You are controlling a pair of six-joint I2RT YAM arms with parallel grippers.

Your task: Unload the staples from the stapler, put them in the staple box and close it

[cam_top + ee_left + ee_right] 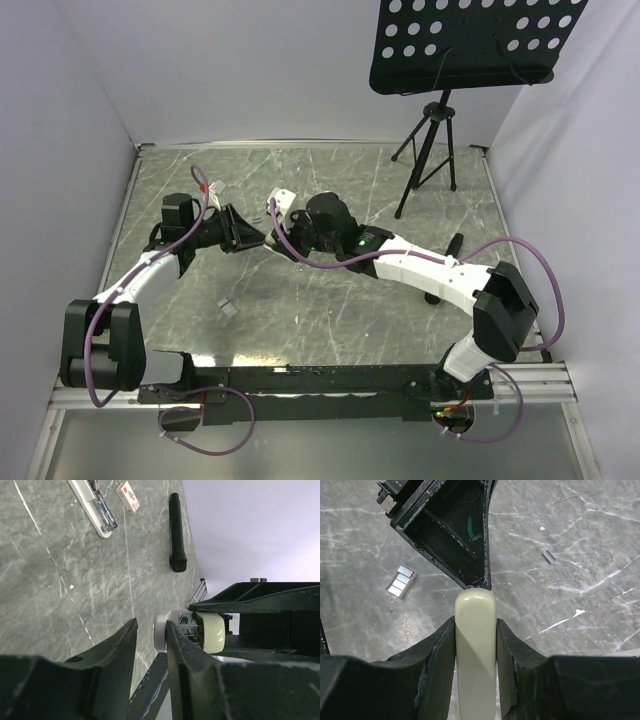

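My right gripper (476, 655) is shut on the cream-white stapler (476, 645) and holds it above the table, its rounded end pointing at the left gripper. In the left wrist view the stapler's end (212, 632) shows a cream top, a metal inner part and a pale base. My left gripper (150, 645) is open. One of its fingertips (180, 645) sits between the stapler's base and top. The two grippers meet at mid-table in the top view, left (252, 240) and right (283, 238). A short grey strip of staples (548, 556) lies on the table, also in the top view (228, 307).
A white bar with a silvery rail (95, 505), a small label (127, 497) and a black cylinder (177, 535) lie on the marble table (330, 320). A small card with white squares (400, 581) lies nearby. A black tripod stand (430, 150) stands at the back right.
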